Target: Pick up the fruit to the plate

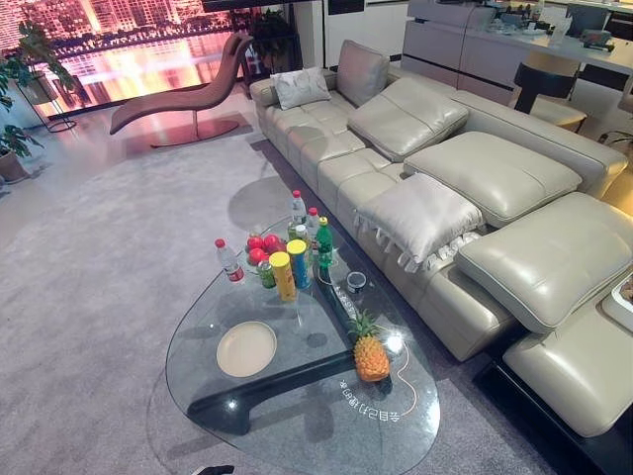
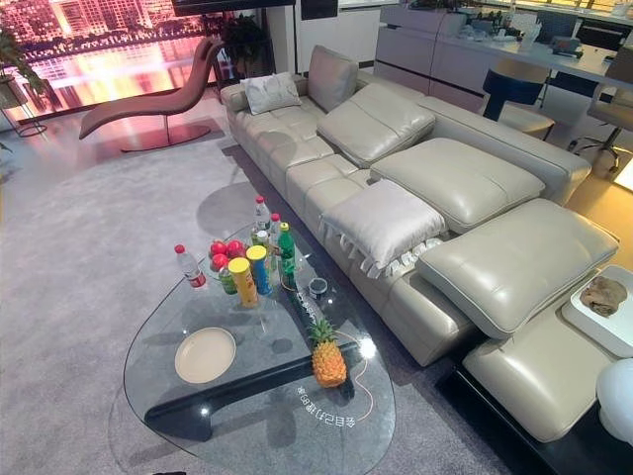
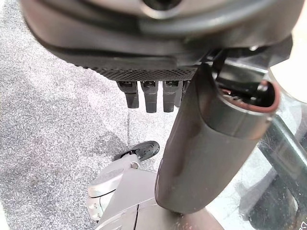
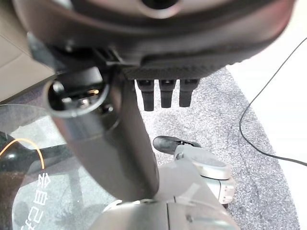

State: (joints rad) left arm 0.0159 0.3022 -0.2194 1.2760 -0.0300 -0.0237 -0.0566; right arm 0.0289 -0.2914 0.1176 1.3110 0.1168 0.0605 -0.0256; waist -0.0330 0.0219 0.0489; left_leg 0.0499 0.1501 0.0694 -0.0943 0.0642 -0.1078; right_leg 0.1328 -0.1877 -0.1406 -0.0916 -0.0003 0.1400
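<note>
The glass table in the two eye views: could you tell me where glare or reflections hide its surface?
Left eye view: a bright glare spot sits on the glass table just right of the pineapple, a smaller one near the dark base. Right eye view: the same spot by the pineapple; the plate stays clearly readable.

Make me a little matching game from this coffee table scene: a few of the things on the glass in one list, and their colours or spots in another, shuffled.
Things:
1. pineapple
2. plate
3. apples
4. tall can

Descriptions:
A. red, piled at the far end of the glass table among the bottles
B. yellow, upright beside a blue can
C. cream, round, nothing on it, on the table's left part
D. orange with a green crown, near the sofa-side edge

Pairs: 1-D, 2-C, 3-A, 4-B
</note>
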